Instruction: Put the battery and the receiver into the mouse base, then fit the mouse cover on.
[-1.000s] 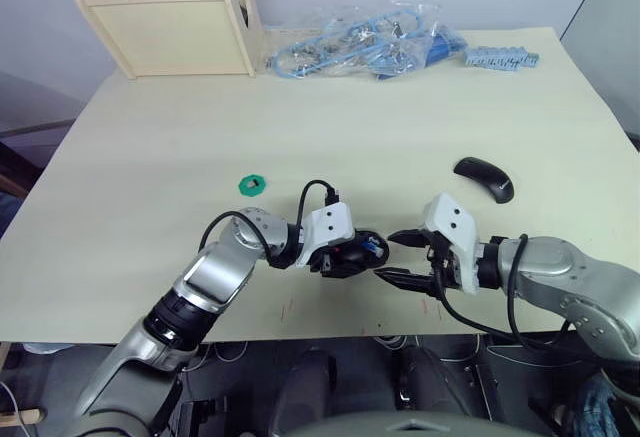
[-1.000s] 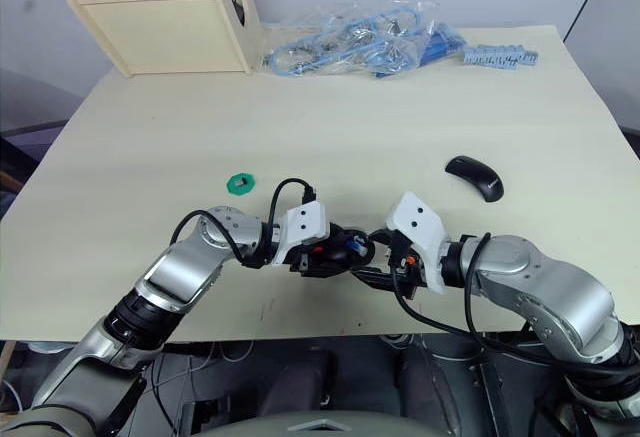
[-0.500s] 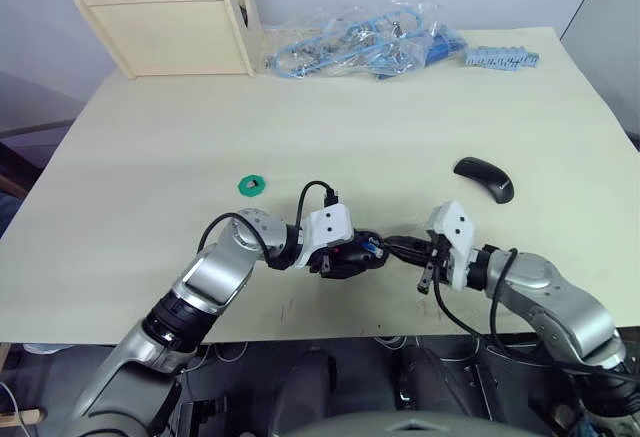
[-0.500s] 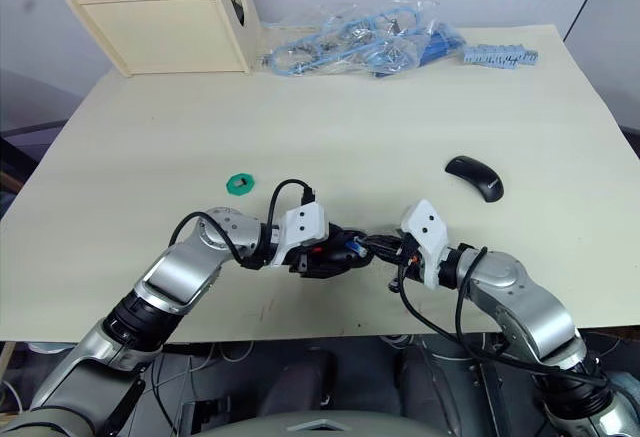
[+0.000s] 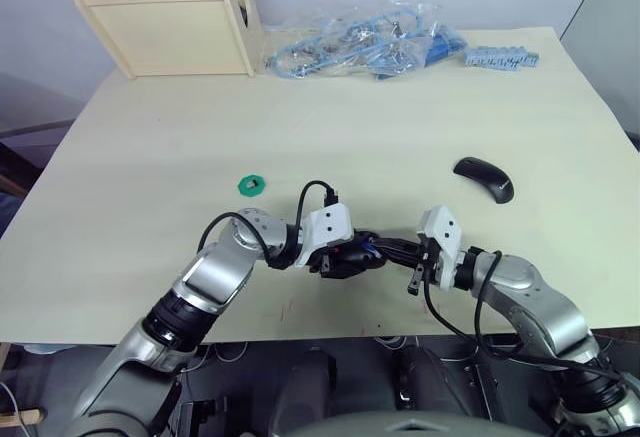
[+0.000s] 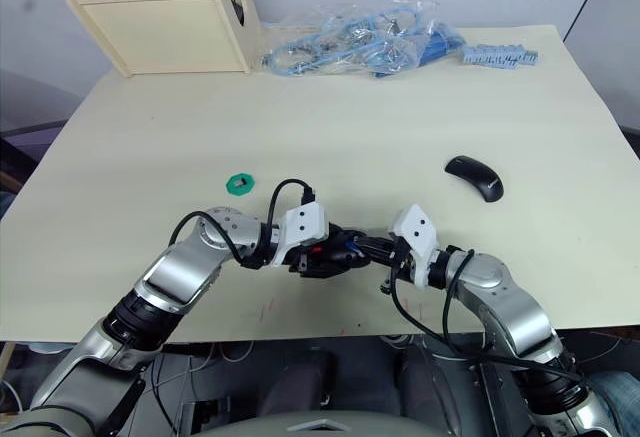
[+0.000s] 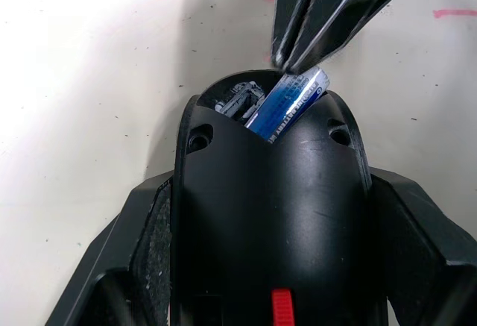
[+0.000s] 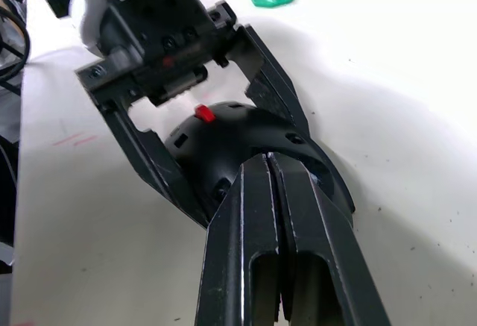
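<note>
Left gripper [image 5: 345,257] clamped on the mouse base [image 7: 272,214], one black finger down each flank, pinning it to the table [image 5: 150,137] near the front edge. Red wheel [image 7: 281,305] at the wrist end of the base, open compartment at the far end, facing the other arm.

Inside that compartment, the battery [image 7: 289,103]: blue, lying slanted, inner end down in the slot, pale outer end riding up over the rim. Not seated yet, by the look of it. Long axis running roughly along the length of the base, skewed a little to one side.

Just beyond the raised end, right gripper [image 7: 328,13], fingers pressed together with nothing between them, tips touching or all but touching the battery's high end. Seen from the right wrist, the two fingers [image 8: 253,266] closed flat against each other and aimed straight at the open end of the base. From the head camera, right gripper [image 5: 395,250] reaching in from the robot's right, meeting the left one almost tip to tip.

Key relation: battery directly ahead of the right fingertips, high end nearest them, low end away toward the left wrist. Likely next need: a push down and inward along that axis while the left holds firm.

Further right and well apart, the cover [image 5: 484,178], a plain black shell resting on the table, nearer the right arm. Receiver not made out.
</note>
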Robot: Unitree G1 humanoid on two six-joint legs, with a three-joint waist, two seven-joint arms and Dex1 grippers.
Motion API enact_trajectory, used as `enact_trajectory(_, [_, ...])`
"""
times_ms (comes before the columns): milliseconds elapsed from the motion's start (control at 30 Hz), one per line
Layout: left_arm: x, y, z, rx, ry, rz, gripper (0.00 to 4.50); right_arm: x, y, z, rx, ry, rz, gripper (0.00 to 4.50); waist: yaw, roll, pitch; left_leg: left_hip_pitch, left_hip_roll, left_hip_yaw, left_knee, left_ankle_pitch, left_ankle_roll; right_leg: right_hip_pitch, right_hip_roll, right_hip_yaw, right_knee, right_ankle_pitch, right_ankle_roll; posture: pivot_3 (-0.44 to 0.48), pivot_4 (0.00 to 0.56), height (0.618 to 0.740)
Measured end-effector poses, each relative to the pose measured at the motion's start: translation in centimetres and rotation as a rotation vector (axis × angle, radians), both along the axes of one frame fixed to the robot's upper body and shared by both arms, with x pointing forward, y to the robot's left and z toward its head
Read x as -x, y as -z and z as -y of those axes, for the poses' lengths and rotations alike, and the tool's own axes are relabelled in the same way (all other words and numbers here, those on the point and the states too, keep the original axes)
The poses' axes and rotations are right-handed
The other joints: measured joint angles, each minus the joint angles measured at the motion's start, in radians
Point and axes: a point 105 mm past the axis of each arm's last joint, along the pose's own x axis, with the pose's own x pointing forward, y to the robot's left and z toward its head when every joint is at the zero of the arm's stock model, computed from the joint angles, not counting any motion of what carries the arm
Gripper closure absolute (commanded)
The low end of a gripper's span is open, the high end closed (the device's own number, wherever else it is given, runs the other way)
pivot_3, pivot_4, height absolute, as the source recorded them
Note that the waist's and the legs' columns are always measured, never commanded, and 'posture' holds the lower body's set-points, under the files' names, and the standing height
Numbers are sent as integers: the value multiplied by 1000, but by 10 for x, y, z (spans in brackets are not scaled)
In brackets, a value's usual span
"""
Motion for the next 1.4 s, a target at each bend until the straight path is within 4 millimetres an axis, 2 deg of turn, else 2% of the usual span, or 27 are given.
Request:
enact_trajectory(400, [0, 1, -1, -6, -11, -10, 1547, 2, 13, -4, 7, -12, 51, 4485, -2, 0, -2, 3, 0, 0, 0, 0, 0, 2, 0, 1, 0, 0, 0, 0, 150, 740])
enact_trajectory(567, [-1, 3, -2, -17, -22, -19, 1547, -6, 26, -11, 78, -17, 44, 4485, -5, -1, -5, 6, 0, 0, -1, 0, 0, 5, 1, 1, 0, 0, 0, 0, 150, 740])
enact_trajectory(833, [-1, 5, -1, -23, -27, -26, 1547, -9, 28, -13, 84, -18, 13, 4485, -7, -3, -20, 6, 1, 0, -1, 0, 0, 5, 1, 1, -1, 0, 0, 0, 150, 740])
enact_trajectory(967, [0, 5, -1, -21, -26, -28, 1547, -8, 22, -7, 30, -5, -9, 4485, -4, -3, -20, 5, 1, 0, -1, 0, 0, 5, 1, 1, -1, 0, 0, 0, 150, 740])
enact_trajectory(1100, [0, 5, 0, -20, -25, -26, 1547, 0, 22, 14, 33, -8, -43, 4485, -3, -2, -19, 4, 0, 0, -1, 0, 0, 5, 0, 1, -1, 0, 0, 0, 150, 740])
enact_trajectory(1200, [0, 4, 1, -14, -21, -26, 1547, 7, 11, 48, 62, -5, -34, 3634, 0, 0, -17, 3, 0, 0, -1, 0, 0, 5, 0, 0, -2, 0, 0, 0, 150, 740])
enact_trajectory(1300, [0, 4, 1, -15, -21, -27, 1547, 16, -1, 69, 93, -25, -11, 2232, 0, 0, -16, 3, 0, 0, -1, 0, 0, 5, 0, 0, -2, 0, 0, 0, 150, 740])
enact_trajectory(1400, [0, 4, 0, -16, -19, -27, 1547, 24, -8, 81, 107, -46, 0, 715, 0, 0, -16, 3, 0, 0, -1, 0, 0, 5, 0, 0, -2, 0, 0, 0, 150, 740])
